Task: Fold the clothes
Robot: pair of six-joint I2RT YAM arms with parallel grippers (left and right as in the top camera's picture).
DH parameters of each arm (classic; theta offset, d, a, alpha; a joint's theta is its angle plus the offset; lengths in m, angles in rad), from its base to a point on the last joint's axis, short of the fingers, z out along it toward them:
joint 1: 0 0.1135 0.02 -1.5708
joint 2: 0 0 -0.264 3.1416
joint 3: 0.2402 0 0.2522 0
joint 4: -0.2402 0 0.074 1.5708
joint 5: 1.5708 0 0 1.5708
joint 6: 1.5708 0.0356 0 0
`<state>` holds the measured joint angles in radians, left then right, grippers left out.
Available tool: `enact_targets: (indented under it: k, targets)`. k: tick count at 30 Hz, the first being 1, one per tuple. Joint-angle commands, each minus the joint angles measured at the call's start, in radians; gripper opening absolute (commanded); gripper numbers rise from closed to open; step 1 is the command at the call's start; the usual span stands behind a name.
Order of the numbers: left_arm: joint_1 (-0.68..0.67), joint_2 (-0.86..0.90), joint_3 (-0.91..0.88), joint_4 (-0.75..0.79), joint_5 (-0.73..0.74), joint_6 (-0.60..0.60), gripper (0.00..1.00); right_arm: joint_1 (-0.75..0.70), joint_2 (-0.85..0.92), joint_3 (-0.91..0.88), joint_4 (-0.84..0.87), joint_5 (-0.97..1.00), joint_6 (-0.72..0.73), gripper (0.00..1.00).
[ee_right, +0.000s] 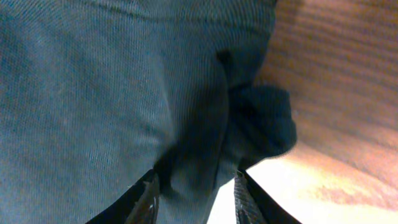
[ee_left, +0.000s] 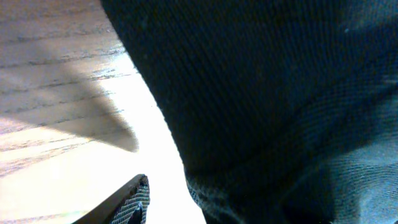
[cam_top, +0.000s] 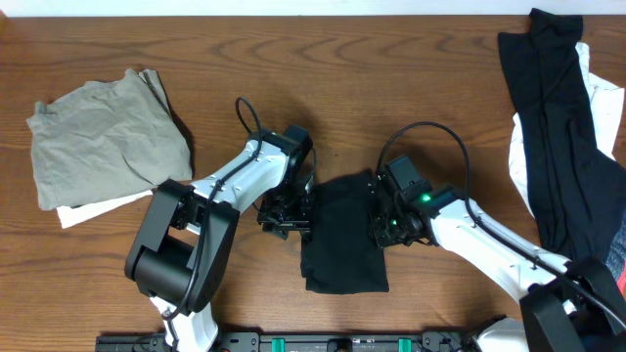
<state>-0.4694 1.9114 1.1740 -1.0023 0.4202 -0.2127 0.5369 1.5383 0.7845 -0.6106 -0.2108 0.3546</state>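
While your left gripper and right gripper flank the folded black garment near the desk's front edge, jaw states unclear, next square its edges.

black garment | olive-grey garment | brown woodgrain table

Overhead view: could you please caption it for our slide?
Both grippers, left and right, flank a folded black garment mid-table.

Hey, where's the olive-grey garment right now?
In the overhead view the folded olive-grey fabric garment lies at the table's far left, atop a white piece, left of the left arm, well away from the folded black garment at centre.
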Motion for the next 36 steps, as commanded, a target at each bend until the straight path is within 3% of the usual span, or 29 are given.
enact_targets:
  k: [1, 7, 10, 17, 36]
  targets:
    - [0.003, 0.008, 0.008, -0.003, 0.01, -0.009, 0.54, 0.001, 0.011, -0.001, 0.02, -0.014, -0.003, 0.36]
    - [0.003, 0.008, 0.008, -0.003, 0.01, -0.009, 0.54, 0.001, 0.011, -0.001, 0.024, -0.026, -0.004, 0.15]
    - [0.003, 0.008, 0.008, -0.003, 0.01, -0.009, 0.54, 0.001, 0.011, -0.001, 0.023, -0.03, -0.003, 0.12]
    - [0.003, 0.008, 0.008, -0.003, 0.01, -0.009, 0.54, -0.009, 0.011, -0.001, 0.019, 0.054, 0.03, 0.34]
    - [0.003, 0.008, 0.008, -0.003, 0.01, -0.009, 0.54, -0.052, 0.012, -0.001, 0.024, 0.02, 0.042, 0.45]
